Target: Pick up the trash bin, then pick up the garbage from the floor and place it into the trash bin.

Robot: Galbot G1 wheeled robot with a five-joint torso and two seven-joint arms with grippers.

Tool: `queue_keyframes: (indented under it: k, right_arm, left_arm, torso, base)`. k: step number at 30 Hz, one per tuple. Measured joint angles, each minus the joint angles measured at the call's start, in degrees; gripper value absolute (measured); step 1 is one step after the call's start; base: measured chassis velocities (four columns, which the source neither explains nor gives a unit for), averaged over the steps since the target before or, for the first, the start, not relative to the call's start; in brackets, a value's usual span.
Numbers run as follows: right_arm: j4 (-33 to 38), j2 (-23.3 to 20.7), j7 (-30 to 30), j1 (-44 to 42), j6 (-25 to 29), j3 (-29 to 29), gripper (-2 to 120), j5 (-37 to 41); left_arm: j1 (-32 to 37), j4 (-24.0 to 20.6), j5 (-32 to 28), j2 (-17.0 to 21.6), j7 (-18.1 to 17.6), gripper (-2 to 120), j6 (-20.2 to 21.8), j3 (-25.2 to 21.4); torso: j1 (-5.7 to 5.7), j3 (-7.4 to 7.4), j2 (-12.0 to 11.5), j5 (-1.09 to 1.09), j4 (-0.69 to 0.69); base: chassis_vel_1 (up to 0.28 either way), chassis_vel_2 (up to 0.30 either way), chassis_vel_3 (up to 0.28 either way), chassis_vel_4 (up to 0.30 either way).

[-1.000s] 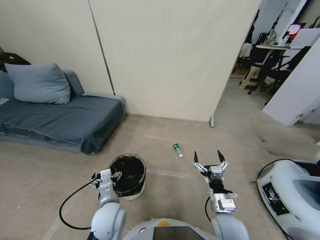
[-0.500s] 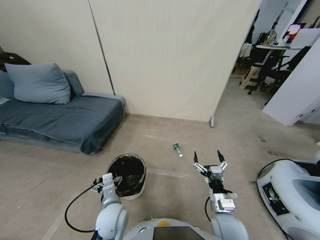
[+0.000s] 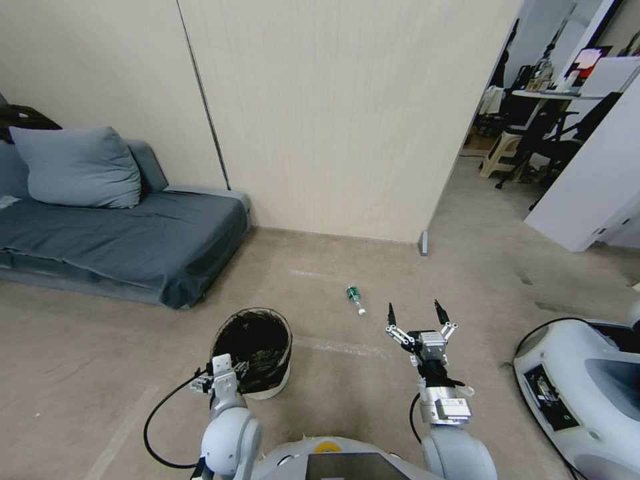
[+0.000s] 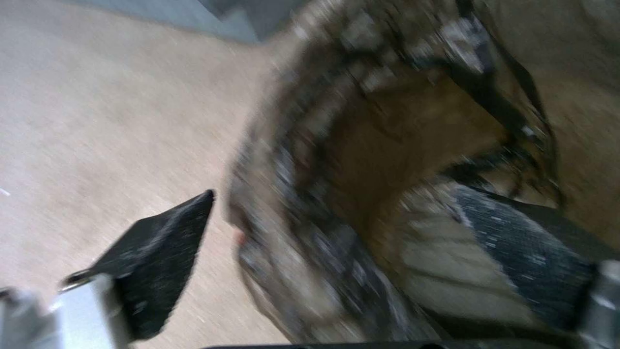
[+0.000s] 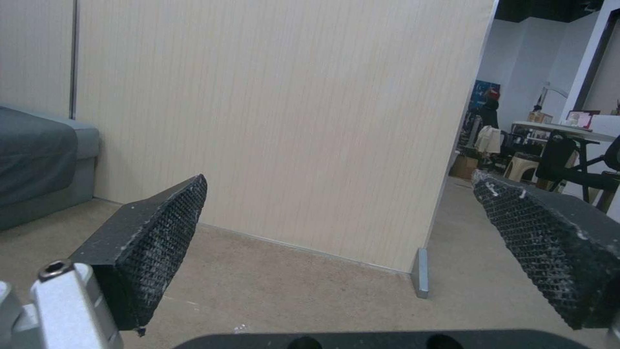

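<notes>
The trash bin, a white bucket lined with a black bag, stands on the floor just ahead on my left. My left gripper is at the bin's near rim. In the left wrist view the left gripper is open and straddles the bin's rim, with one finger outside and the other inside. The garbage in sight is a small green-labelled bottle lying on the floor ahead. My right gripper hovers open and empty just near of the bottle, and the right wrist view shows the right gripper with its fingers wide apart.
A grey sofa with a cushion lies along the left wall. A beige partition ends in a metal foot. A white machine base sits close on the right. Office chairs stand beyond the opening.
My left gripper has moved down at the bin's near rim. The right arm, bottle and bin have stayed put.
</notes>
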Motion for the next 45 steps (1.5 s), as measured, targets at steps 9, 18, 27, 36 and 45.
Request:
queue_keyframes:
  k: [9, 18, 27, 36, 45]
  right_arm:
    - [0.0, 0.0, 0.0, 0.0, 0.0, 0.0, 100, 0.0]
    - [0.0, 0.0, 0.0, 0.0, 0.1, 0.0, 100, 0.0]
    - [0.1, 0.0, 0.0, 0.0, 0.1, -0.1, 100, 0.0]
    - [0.3, 0.0, 0.1, 0.0, 0.2, -0.2, 100, 0.1]
    - [1.0, 0.0, 2.4, -0.2, 0.2, -1.0, 100, 0.1]
  left_arm:
    - [-0.5, 0.8, -7.5, -0.4, -1.9, 56, 1.7, 0.2]
    - [-0.3, 0.2, -9.9, -0.6, -3.6, 20, 2.1, 0.4]
    - [-0.4, 0.8, -9.4, -0.6, -3.5, 7, 1.6, 0.8]
    - [-0.3, 1.2, -8.5, -0.2, -3.2, 7, 1.2, 1.0]
    - [-0.1, -0.2, -5.1, 0.1, -2.2, 7, 0.2, 1.5]
  torso:
    - [0.00, 0.00, 0.0, 0.00, 0.00]
    - [0.01, 0.00, 0.0, -0.01, 0.00]
    - [0.00, -0.01, 0.0, 0.02, 0.01]
    - [0.00, 0.00, 0.0, 0.00, 0.00]
    - [0.01, 0.01, 0.0, -0.01, 0.00]
  base:
    - [0.000, 0.000, 0.000, 0.000]
    - [0.000, 0.000, 0.000, 0.000]
    - [0.000, 0.000, 0.000, 0.000]
    - [0.000, 0.000, 0.000, 0.000]
    - [0.000, 0.000, 0.000, 0.000]
